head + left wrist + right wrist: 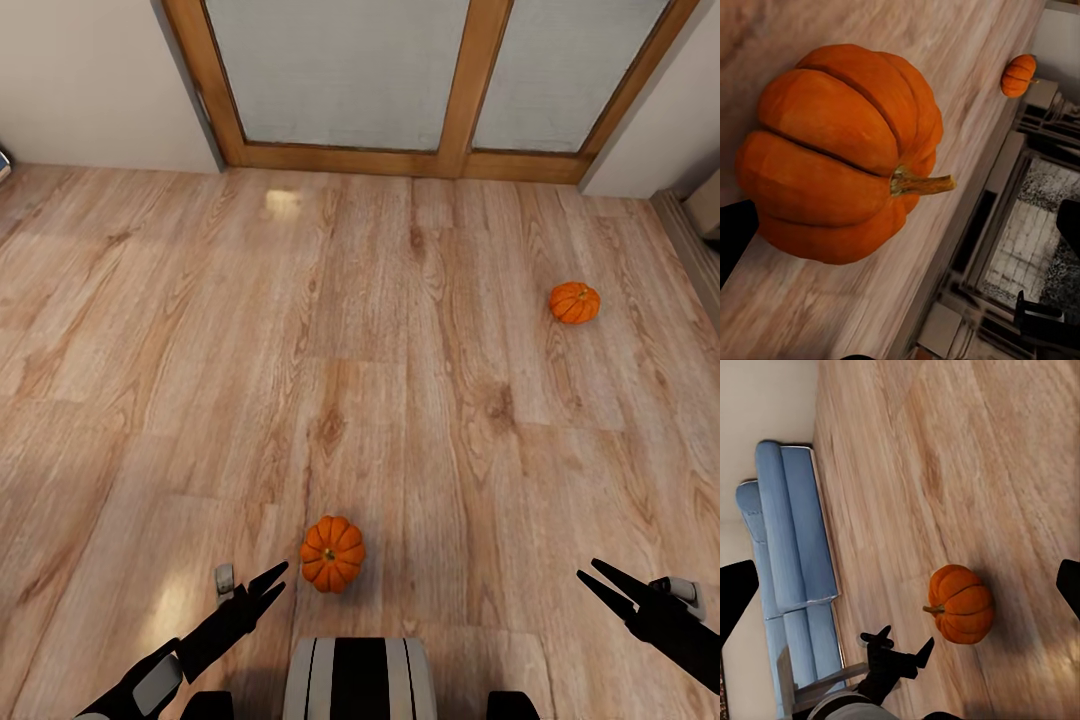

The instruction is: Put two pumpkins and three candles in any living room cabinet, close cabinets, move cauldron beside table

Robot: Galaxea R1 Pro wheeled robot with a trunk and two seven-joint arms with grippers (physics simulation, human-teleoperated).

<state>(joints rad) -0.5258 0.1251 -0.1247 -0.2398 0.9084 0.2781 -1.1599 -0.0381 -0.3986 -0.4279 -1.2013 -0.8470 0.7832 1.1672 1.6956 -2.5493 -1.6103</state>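
Note:
Two orange ribbed pumpkins lie on the light wood floor. The near pumpkin (332,553) (840,150) (960,604) sits just in front of my base, stem up. My left gripper (279,578) (904,649) is open, low over the floor just left of this pumpkin, a short gap from it, holding nothing. The left wrist view shows the pumpkin large and close ahead of the spread fingers. The far pumpkin (574,302) (1020,75) rests toward the right wall. My right gripper (588,570) hangs open and empty to the right of the near pumpkin.
A wood-framed glass door (450,80) spans the back wall. A blue sofa (787,547) stands along a wall. A grey stepped ledge (695,250) lies at the right edge, near the far pumpkin. My base (360,680) is at the bottom.

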